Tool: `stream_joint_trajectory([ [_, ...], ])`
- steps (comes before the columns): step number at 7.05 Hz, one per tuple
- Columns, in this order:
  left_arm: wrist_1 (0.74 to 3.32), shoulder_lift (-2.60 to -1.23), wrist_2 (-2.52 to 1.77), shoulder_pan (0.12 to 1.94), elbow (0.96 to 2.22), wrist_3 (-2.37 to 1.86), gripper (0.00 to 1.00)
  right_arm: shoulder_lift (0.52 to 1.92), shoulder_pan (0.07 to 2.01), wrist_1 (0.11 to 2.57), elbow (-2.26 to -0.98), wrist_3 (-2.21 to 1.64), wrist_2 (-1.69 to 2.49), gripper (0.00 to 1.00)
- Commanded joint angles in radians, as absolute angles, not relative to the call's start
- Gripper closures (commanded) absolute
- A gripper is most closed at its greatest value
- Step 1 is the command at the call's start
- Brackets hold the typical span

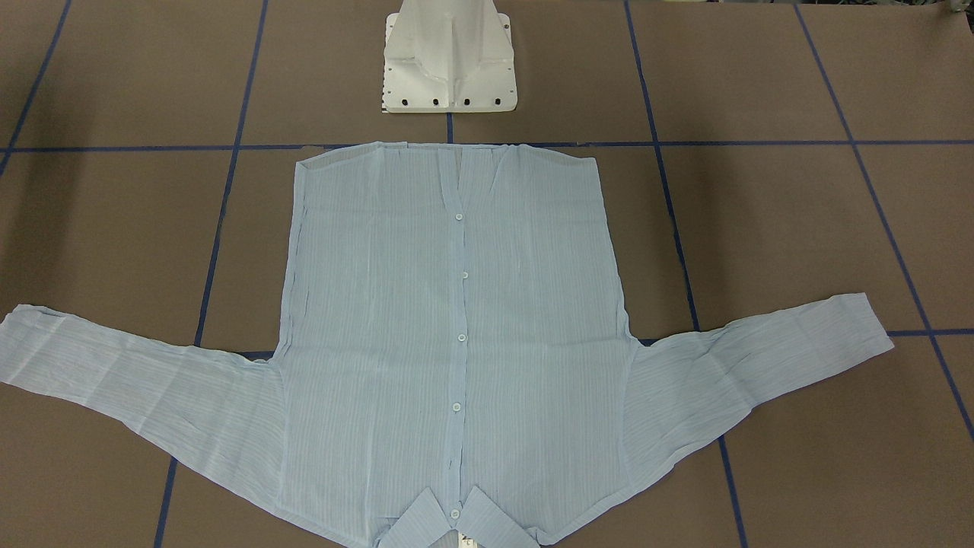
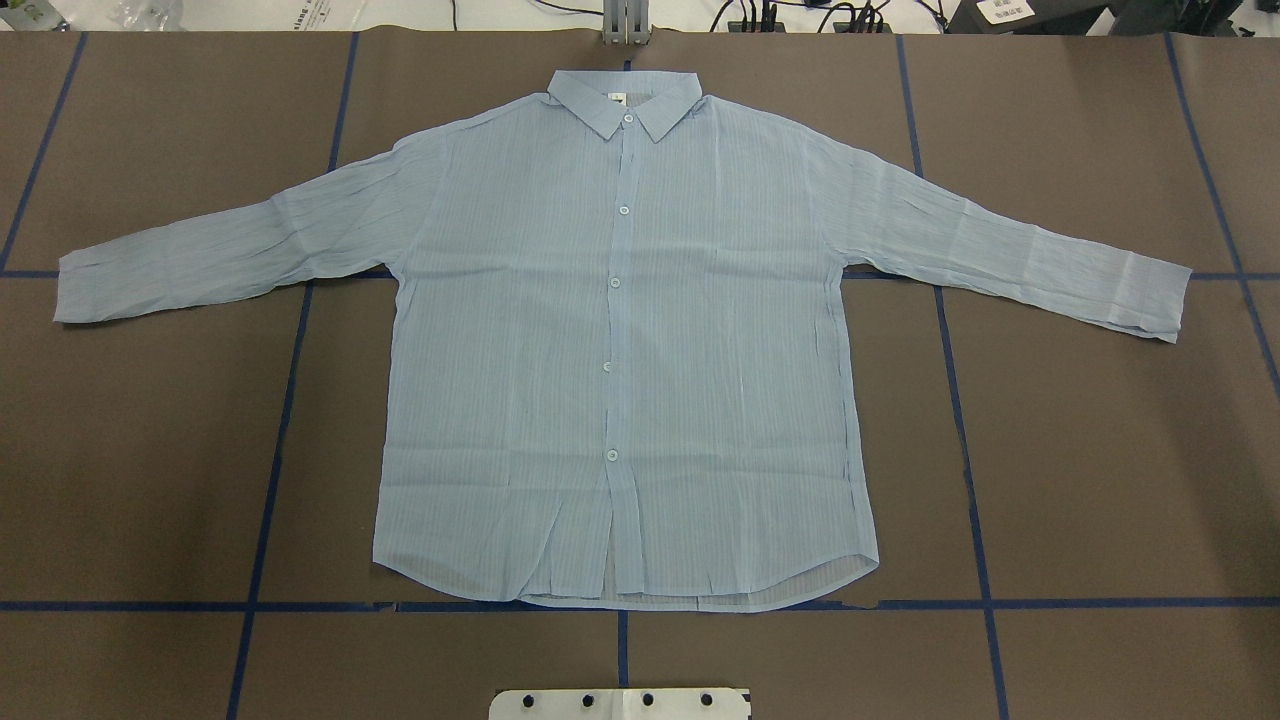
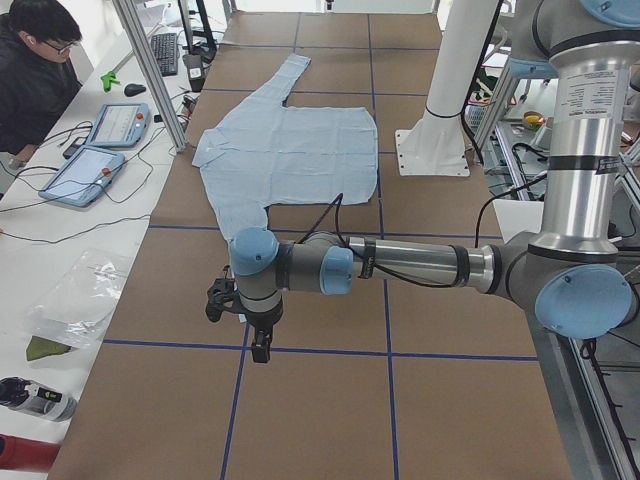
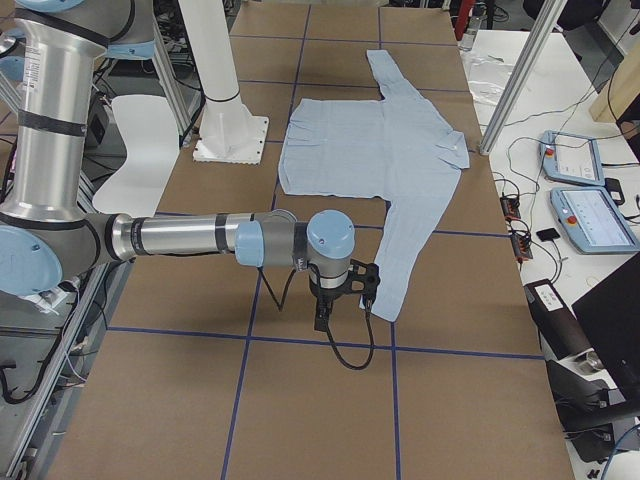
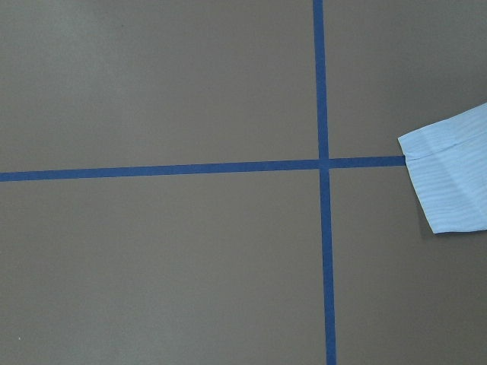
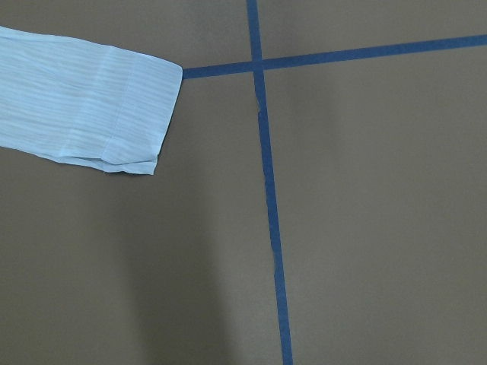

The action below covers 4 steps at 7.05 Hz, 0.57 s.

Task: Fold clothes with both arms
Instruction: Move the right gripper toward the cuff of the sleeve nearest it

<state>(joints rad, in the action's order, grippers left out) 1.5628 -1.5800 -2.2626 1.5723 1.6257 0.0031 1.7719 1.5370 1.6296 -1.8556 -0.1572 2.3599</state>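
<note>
Brown taped table (image 2: 1100, 450) holds the shirt (image 2: 620, 330) flat, cuffs (image 5: 449, 179) just inboard of left gripper (image 3: 260, 350) and right gripper (image 4: 320, 320), whose grip state I cannot tell. Shallow pinches could bunch thin cloth.

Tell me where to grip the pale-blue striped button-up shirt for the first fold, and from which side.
Probably at the sleeve cuffs. The pale-blue striped shirt lies flat, buttons up, sleeves spread wide, so each cuff is a free end. Take the left cuff from the left end of the table, the right cuff from its right end.
</note>
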Motion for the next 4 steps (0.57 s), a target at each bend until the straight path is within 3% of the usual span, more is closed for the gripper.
stream_joint_trajectory([
  [1, 1.565, -1.582, -2.264, 1.572, 1.628, 0.003, 0.0, 1.772, 1.537, 1.629, -1.87, -0.155, 2.361, 0.0],
  [4, 1.566, -1.588, -2.264, 1.571, 1.676, -0.001, 0.0, 1.767, 1.537, 1.629, -1.855, -0.16, 2.355, 0.0],
])
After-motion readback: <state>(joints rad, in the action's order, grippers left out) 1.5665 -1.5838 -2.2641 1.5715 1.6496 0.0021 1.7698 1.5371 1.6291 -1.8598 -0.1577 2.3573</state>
